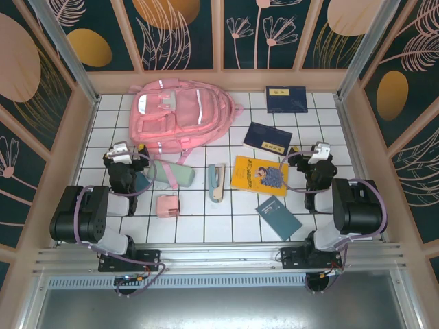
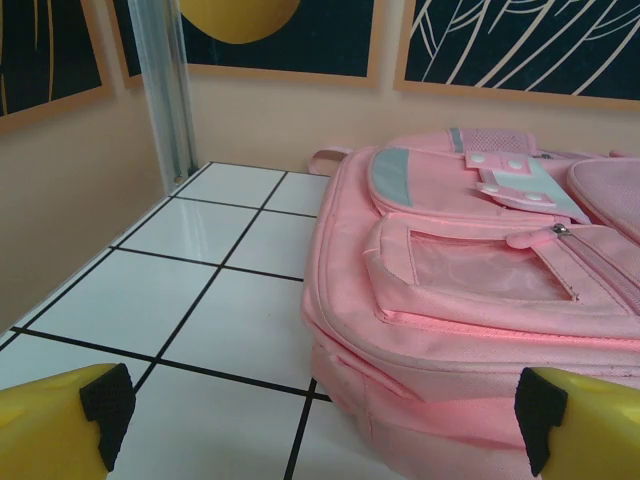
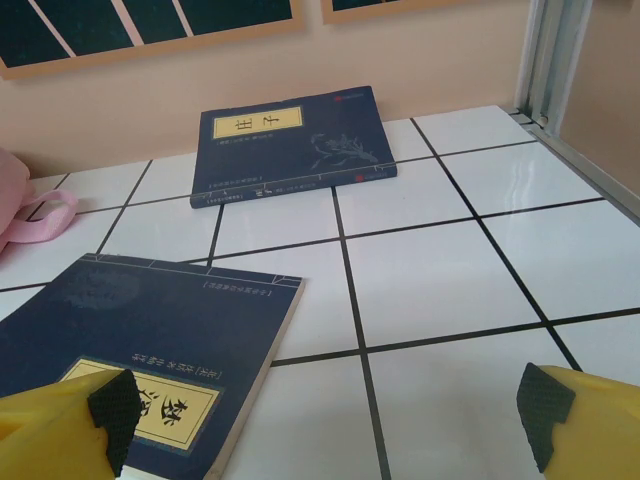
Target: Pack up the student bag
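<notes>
The student bag [image 1: 180,113], a big pink backpack with pale strips, lies flat at the back left of the tiled table. In the left wrist view its near corner [image 2: 470,280] sits just ahead of my left gripper [image 2: 325,415], whose yellow fingers [image 2: 60,420] stand wide apart with nothing between them. In the top view the left gripper [image 1: 125,149] hovers just in front of the bag's left corner. My right gripper [image 1: 317,151] is open and empty near the right wall. Its wrist view has the right gripper [image 3: 328,412] over bare tile beside a dark blue book [image 3: 130,370].
A second dark blue book [image 1: 287,99] lies at the back right, a labelled blue book [image 1: 268,137] mid-table. A yellow book [image 1: 260,175], small teal book [image 1: 278,217], stapler [image 1: 217,182], green pencil case [image 1: 171,174] and small pink box [image 1: 167,206] lie in front.
</notes>
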`<action>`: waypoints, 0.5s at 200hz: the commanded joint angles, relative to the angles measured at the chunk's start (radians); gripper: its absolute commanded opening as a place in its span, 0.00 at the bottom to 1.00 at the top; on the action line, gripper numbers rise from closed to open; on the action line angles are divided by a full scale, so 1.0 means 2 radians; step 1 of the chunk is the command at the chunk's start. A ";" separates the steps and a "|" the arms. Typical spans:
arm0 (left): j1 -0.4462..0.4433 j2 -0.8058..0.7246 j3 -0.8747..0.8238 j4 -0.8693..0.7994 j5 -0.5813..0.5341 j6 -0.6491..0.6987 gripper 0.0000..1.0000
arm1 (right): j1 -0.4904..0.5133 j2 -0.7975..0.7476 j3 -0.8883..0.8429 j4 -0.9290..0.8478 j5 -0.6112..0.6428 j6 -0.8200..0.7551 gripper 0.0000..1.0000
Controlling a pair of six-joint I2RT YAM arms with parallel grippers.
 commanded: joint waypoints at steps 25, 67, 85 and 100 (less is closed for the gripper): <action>-0.002 0.000 -0.004 0.016 -0.007 0.003 0.99 | 0.003 0.000 0.008 0.005 -0.007 -0.008 0.99; -0.002 0.000 -0.003 0.015 -0.007 0.003 0.99 | 0.003 -0.001 0.009 0.005 -0.006 -0.008 0.99; -0.002 0.000 -0.004 0.015 -0.007 0.004 0.99 | 0.003 0.000 0.008 0.005 -0.006 -0.008 0.99; -0.002 0.000 -0.004 0.015 -0.007 0.003 0.99 | 0.003 0.000 0.008 0.006 -0.006 -0.008 0.99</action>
